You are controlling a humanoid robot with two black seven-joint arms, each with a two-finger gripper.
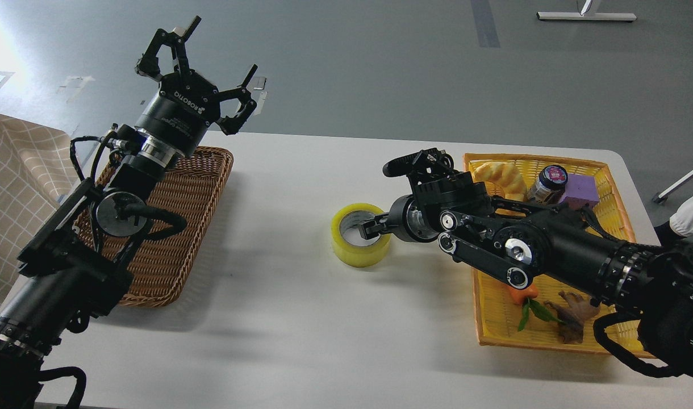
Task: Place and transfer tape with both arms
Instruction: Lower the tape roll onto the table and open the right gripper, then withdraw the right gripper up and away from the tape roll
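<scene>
The yellow tape roll (346, 250) lies flat on the white table (301, 318), hole up, near the middle. My right gripper (381, 197) is just right of it and open. One finger (371, 226) dips over the roll's right rim into the grey-white core, and the black wrist camera and its mount sit above, touching nothing. My left gripper (201, 62) is open and empty, raised high above the far end of the brown wicker basket (193, 187).
A yellow basket (497, 318) at the right holds bread, a jar, a purple block, an orange carrot and a brown root; my right arm lies across it. A checked cloth (17, 170) hangs at the far left.
</scene>
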